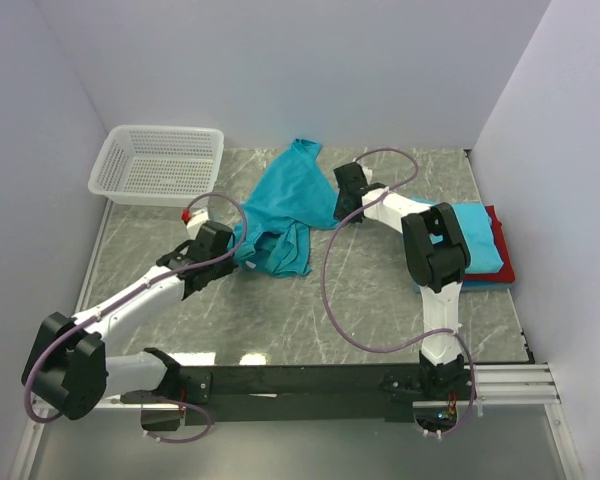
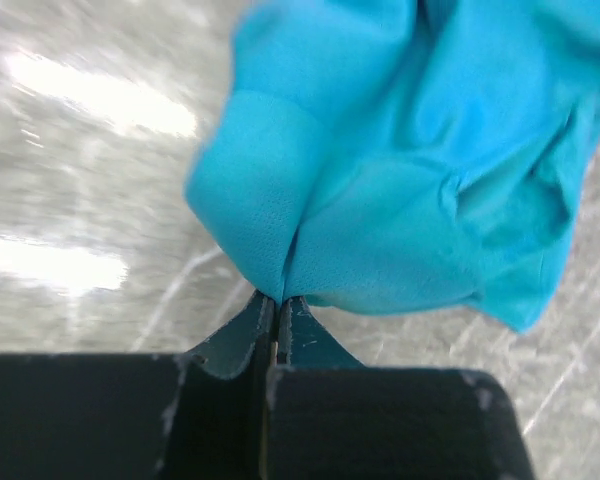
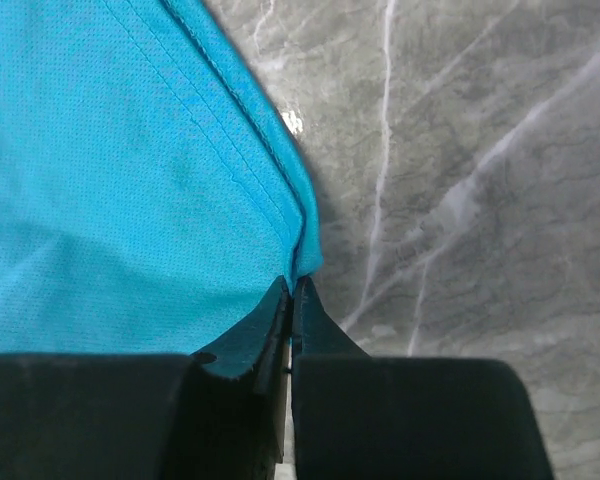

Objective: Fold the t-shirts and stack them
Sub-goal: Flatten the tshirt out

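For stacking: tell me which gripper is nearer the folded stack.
Right. The right gripper is left of the folded stack; the left gripper lies farther left, across the teal t-shirt.

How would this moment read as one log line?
left jaws: shut on teal shirt | right jaws: shut on teal shirt | stack: right | basket: far left

White plastic mesh basket [image 1: 158,165]: rectangular, upright, open side up, standing at the far left corner of the worktop [image 1: 280,310]. Worktop: grey, marble-patterned, crossed by pale veins, with bright glare patches in the left wrist view. Plain pale walls [image 1: 280,60] enclose it at the back and both sides.
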Available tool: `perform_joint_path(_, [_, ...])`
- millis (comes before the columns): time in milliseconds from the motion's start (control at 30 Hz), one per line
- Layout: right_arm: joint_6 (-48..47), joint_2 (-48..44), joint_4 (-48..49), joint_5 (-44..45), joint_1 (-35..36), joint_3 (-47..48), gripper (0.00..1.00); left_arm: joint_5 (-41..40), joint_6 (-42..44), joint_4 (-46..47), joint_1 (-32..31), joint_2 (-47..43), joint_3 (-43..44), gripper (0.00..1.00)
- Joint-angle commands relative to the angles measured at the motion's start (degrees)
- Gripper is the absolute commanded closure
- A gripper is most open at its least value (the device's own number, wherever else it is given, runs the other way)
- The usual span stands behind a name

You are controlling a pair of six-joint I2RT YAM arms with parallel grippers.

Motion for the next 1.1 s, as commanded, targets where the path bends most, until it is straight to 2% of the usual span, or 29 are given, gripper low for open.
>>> perform_joint_path(0, [-3.1,-5.0,-1.3,4.4,0.8,2.3,1.00,-9.3,-0.3,-3.0,0.2,-3.5,7.2,1.00])
perform_joint_path(233, [-8.0,-25.1,-5.2,10.2,0.9,3.3,1.00,-17.9,2.5,-6.4,0.2,-9.5,20.8,1.00])
perform_joint_path(467, [-11.3,-43.5,-6.7,12.0,0.9,2.5,1.00,-15.9,12.9,-3.6,0.2,-16.4,33.4,0.99])
perform_joint_path(633, [-13.8,-55.8,-7.9,9.6,0.9,6.3,1.00,-7.3,20.2,-3.1,0.2,-16.8,45.2,0.99])
perform_joint_path(767, [-14.7,-62.1,-10.6,8.7,0.9,11.7,1.00,-0.1,20.5,-4.4,0.2,-17.4,55.8,0.99])
perform_joint_path(1000, [-14.5,-72.0,-16.6,1.3,0.9,19.5,1.00,16.7,22.8,-6.2,0.3,-20.9,66.1,0.99])
perform_joint_path(1067, [-14.2,-73.4,-17.6,-1.8,0.8,20.4,1.00,18.8,23.1,-7.7,0.2,-20.6,69.5,0.99])
